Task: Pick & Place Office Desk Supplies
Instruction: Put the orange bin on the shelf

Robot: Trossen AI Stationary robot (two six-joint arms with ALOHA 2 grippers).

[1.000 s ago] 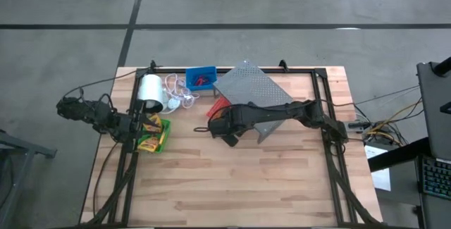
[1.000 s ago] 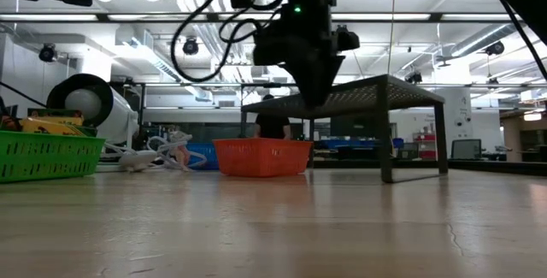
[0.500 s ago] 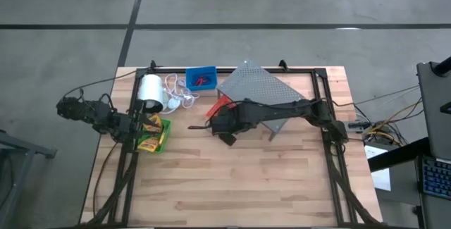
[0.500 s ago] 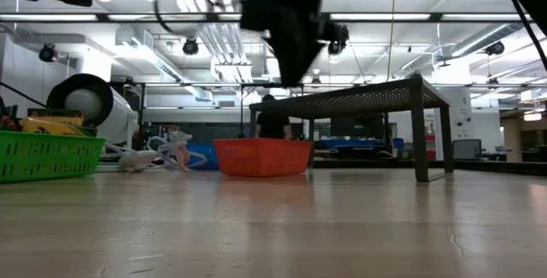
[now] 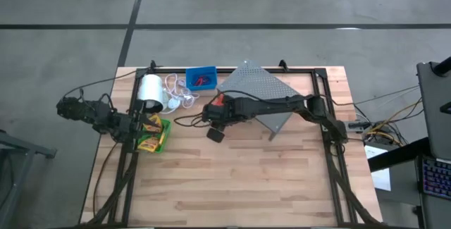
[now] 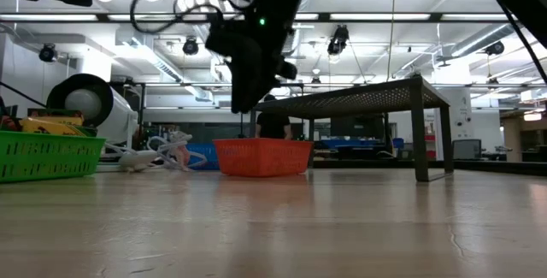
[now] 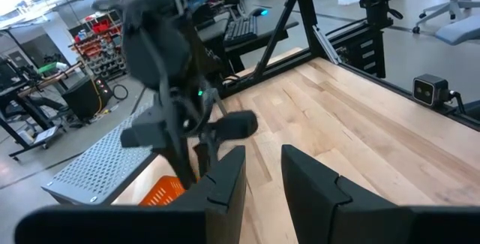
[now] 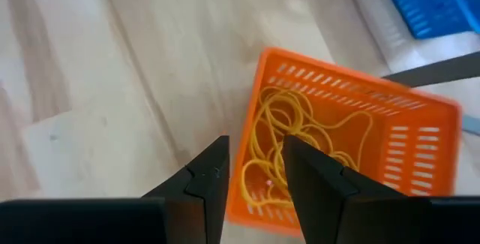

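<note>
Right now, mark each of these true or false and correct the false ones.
1. The red-orange plastic bin holds a tangle of yellow bands. True.
2. The right gripper grips a crayon box. False: its fingers stand apart with nothing between them, above the bin's edge.
3. The small blue plastic bin sits at the table's far edge. True.
4. The green plastic bin is empty. False: yellow-and-green crayon boxes lie in it.
5. The left gripper holds something. False: nothing is between its fingers.

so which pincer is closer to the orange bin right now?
Right. The right pincer hangs just above the orange bin, at its near edge. The left pincer is off at the table's left side by the green bin.
</note>
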